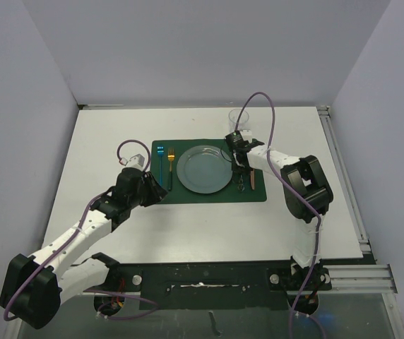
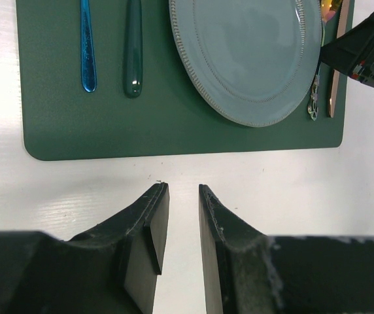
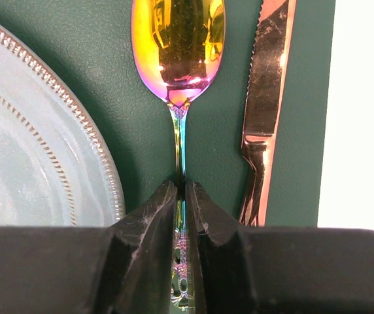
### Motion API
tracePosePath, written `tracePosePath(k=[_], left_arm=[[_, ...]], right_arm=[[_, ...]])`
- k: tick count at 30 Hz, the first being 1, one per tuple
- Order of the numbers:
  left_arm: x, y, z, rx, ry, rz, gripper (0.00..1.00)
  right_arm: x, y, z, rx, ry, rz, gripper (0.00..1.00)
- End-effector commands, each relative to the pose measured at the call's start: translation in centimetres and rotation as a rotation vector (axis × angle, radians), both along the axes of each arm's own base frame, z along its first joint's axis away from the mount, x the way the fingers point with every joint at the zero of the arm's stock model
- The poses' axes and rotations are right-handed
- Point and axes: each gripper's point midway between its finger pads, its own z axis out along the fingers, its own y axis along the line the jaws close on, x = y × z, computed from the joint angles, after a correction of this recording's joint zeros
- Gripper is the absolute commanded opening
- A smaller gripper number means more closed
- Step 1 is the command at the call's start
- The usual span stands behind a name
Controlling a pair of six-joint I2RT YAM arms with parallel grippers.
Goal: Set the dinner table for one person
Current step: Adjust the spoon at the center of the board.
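Right fingers pinch the spoon beside the knife; release it parallel. Left fingers hang narrowly parted, empty.

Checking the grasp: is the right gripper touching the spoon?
Touching. The right wrist view shows the right gripper pinching the spoon by its handle, with no gap.

Two slim robot arms, the left arm and the right arm, wear white moulded shells between bulky black rounded joint housings. A thin lilac cable runs in loose loops along each. The left pincer has two matte black wedge-shaped fingers, scuffed grey and dusted pale along their edges; the right pincer shows the same rough black finish
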Motion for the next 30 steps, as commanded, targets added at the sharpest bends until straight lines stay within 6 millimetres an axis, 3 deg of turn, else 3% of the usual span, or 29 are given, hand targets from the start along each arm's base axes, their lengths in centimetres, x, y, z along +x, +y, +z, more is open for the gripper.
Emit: tracePosePath(k=[1, 15, 20, 30], left_arm=[[0.7, -0.2, 1.2, -0.015, -0.056, -0.001, 0.25], [0.7, -0.3, 1.4, -0.020, -0.057, 0.000, 0.25], [0.6, -0.2, 1.3, -0.018, -0.054, 0.001, 0.25], [0.7, -0.3, 1.2, -0.019, -0.052, -0.001, 0.25]], right_arm=[[0.3, -0.4, 0.6, -0.034, -0.009, -0.028, 0.13], [0.9, -0.4, 2.1, -0.034, -0.040, -0.025, 0.17], [0.9, -0.3, 2.6, -0.025, -0.050, -0.023, 0.26], [1.8, 0.3, 5.4, 0.004, -0.107, -0.011, 0.27]])
